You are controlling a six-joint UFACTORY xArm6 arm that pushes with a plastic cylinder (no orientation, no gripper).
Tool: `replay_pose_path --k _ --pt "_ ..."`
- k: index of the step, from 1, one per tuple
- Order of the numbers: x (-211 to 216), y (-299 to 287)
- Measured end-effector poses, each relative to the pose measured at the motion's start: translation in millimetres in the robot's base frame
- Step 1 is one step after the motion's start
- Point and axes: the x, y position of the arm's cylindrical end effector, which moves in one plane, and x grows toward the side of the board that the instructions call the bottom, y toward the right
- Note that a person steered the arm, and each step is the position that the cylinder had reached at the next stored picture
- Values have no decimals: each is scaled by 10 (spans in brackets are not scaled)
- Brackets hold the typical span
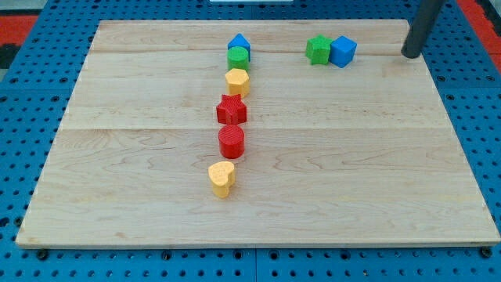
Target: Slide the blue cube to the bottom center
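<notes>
Nearest the bench's bottom edge sits the yellow heart [222, 178]; the blue cube [343, 51] lies near the top edge, left of my tip [410, 55], a bare rod holding nothing.

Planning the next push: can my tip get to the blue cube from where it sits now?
Probably yes. My tip sits to the view's right of the blue cube with bare board between. The green block touches the cube's far side only.
</notes>
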Motion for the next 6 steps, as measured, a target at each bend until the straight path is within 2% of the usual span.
replay_pose_path --k 1,2,3,6 --pt "-343 -239" --pt "-376 -784" --pt "-296 -955" --pt "297 -1252"
